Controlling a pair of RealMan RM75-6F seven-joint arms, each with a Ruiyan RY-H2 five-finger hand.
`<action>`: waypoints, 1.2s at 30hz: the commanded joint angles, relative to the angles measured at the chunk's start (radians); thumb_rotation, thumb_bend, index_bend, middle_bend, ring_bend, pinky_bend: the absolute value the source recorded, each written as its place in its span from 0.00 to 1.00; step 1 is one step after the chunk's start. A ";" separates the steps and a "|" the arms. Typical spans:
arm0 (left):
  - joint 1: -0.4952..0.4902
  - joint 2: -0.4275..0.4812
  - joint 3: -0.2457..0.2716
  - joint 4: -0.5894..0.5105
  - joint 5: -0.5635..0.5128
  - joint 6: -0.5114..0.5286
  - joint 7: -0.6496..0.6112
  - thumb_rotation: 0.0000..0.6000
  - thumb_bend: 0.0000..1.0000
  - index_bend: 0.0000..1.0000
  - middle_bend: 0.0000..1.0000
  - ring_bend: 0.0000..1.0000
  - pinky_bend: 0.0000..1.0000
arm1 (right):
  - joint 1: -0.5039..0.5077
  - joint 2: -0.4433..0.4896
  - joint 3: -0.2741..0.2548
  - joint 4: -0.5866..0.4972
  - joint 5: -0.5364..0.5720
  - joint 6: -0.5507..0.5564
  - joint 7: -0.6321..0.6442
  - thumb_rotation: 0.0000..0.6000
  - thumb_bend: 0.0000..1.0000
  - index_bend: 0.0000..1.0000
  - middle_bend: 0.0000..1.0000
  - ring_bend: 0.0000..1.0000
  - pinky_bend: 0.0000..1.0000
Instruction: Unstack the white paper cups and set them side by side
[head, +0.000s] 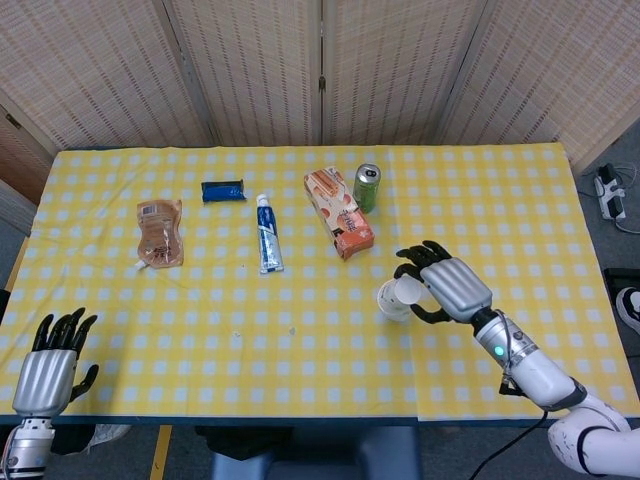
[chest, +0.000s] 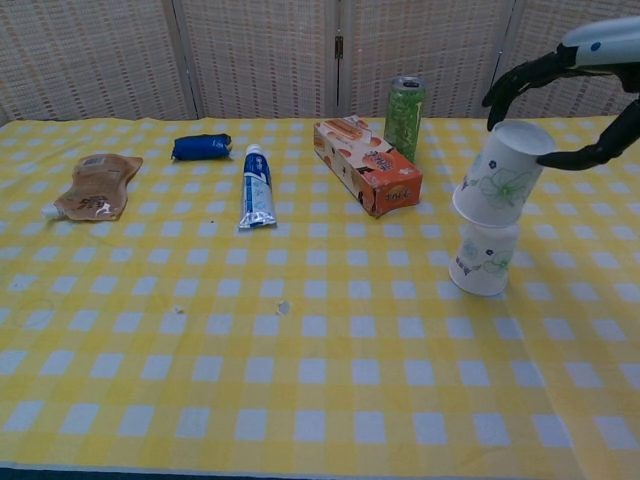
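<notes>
- The right hand (chest: 570, 95) grips the top cup (chest: 503, 173) near its upturned base, fingers curled round it, tilted and lifted.
- The top cup's rim still overlaps the top of the bottom cup (chest: 483, 260).
- The bottom cup stands mouth down on the table (chest: 300, 400), in front of and to the right of the orange box (chest: 367, 163).
- The green can (chest: 404, 117) stands just behind the box; the toothpaste tube (chest: 256, 187), blue packet (chest: 201, 147) and brown pouch (chest: 95, 187) lie left of the box.
- The left hand (head: 52, 365) sits at the table's near left corner, well away from the box, fingers extended and holding nothing.
</notes>
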 joint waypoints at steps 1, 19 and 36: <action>0.002 0.000 0.001 0.002 0.000 0.000 -0.002 1.00 0.38 0.17 0.11 0.12 0.00 | 0.032 -0.038 0.012 0.014 0.036 -0.026 -0.033 1.00 0.43 0.40 0.16 0.10 0.05; 0.017 -0.005 0.007 0.034 -0.013 0.000 -0.034 1.00 0.38 0.17 0.11 0.12 0.00 | 0.186 -0.297 -0.004 0.188 0.276 -0.095 -0.219 1.00 0.43 0.40 0.16 0.10 0.05; 0.015 -0.019 0.008 0.061 -0.013 -0.012 -0.055 1.00 0.38 0.17 0.11 0.12 0.00 | 0.210 -0.334 -0.044 0.231 0.338 -0.089 -0.252 1.00 0.43 0.40 0.16 0.10 0.05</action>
